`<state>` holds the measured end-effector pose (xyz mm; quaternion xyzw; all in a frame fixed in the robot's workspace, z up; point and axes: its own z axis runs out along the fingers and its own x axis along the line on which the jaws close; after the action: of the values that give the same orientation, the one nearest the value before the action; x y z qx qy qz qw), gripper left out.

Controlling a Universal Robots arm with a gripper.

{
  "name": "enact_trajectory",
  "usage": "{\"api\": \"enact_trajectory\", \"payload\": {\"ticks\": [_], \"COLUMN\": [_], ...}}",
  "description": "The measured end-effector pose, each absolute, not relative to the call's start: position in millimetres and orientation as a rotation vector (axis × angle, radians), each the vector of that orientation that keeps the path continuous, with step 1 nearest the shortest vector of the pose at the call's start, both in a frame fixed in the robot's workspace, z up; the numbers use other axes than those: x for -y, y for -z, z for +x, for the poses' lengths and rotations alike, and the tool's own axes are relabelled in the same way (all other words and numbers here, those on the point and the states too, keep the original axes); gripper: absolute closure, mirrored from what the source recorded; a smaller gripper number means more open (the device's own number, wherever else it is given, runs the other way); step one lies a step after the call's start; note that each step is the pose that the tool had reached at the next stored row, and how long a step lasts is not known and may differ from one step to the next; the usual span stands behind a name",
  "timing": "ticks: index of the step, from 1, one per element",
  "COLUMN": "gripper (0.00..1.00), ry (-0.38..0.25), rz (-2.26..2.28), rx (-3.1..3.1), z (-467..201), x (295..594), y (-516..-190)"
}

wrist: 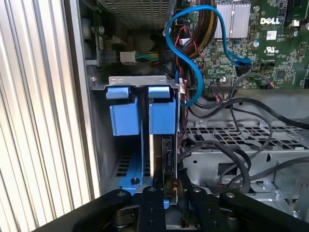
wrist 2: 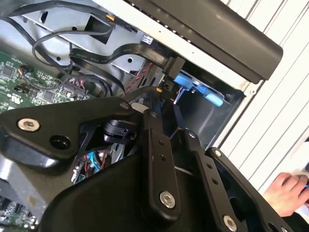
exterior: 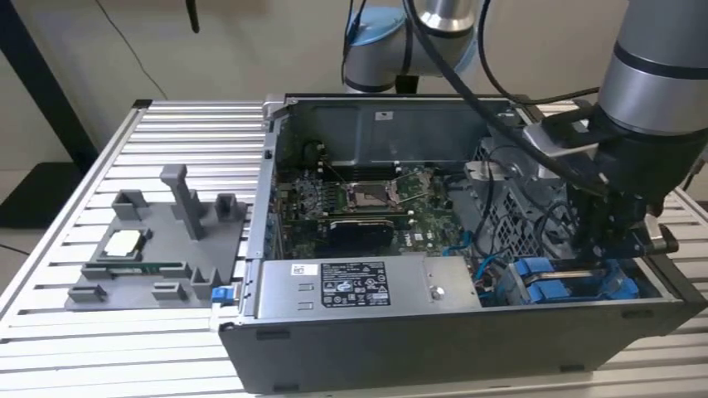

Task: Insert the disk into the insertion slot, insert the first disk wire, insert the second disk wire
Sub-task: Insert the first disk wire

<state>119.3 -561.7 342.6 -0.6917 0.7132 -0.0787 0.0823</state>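
**Disk seated in bay, gripper right above it**

The disk stands on edge in its blue caddy, down inside the insertion slot, w/ the caddy's blue tabs at the slot's metal rim. A second blue caddy sits just beside it in the same bay. In the exterior view the bay is at the case's near corner, on the exterior view's right.

The gripper hangs over the disk's exposed end. Its fingers are drawn in narrow, tips almost meeting. Can't tell whether they touch the disk.

A blue cable loops from the motherboard side down to approx. the disk's end. A black flat cable ends in a connector near the blue tabs; can't tell if it's plugged in.

Farther out: the power supply lies along the near side of the open case, between bay and case wall. The case rests on a slatted table, w/ a grey fixture plate on the exterior view's left. A person's hand shows at the table edge.
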Motion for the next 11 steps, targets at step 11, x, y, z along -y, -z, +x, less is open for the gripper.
{"api": "enact_trajectory", "payload": {"ticks": [11], "gripper": [0.73], "ry": [0.184], "rz": [-2.096], "rx": [-2.157], "z": [126.5], "x": [561.7], "y": [-351.5]}}
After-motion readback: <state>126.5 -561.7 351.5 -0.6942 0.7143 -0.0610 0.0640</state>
